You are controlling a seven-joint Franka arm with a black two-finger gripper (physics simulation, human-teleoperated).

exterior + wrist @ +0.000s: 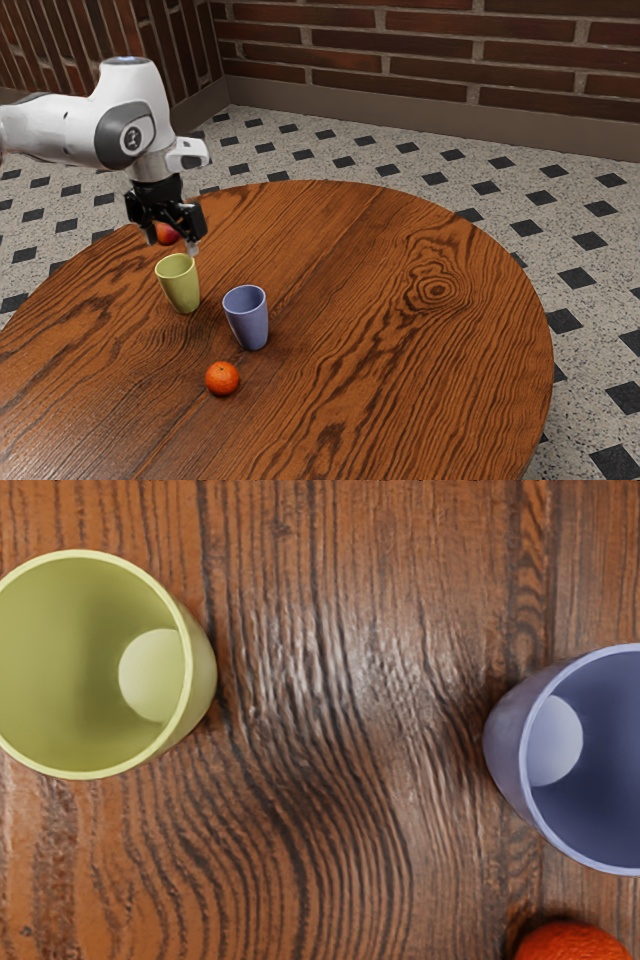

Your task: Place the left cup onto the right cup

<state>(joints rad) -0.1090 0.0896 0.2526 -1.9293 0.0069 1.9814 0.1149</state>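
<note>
Above the green cup (178, 283), exterior view: gripper (172, 240), fingers spread, holding nothing. Blue cup (246, 316) stands near the green cup, toward the exterior view's right. Orange (222, 378) lies in front of it, red fruit (165, 235) behind it, all on the wooden table (400, 300). Wrist view: green cup (90, 660) upright, apart from blue cup (590, 770); orange (570, 945) below the latter.

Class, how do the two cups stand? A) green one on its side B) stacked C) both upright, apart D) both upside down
C: the wrist view looks down into the open mouths of the green cup and the blue cup, with bare table between them.
</note>
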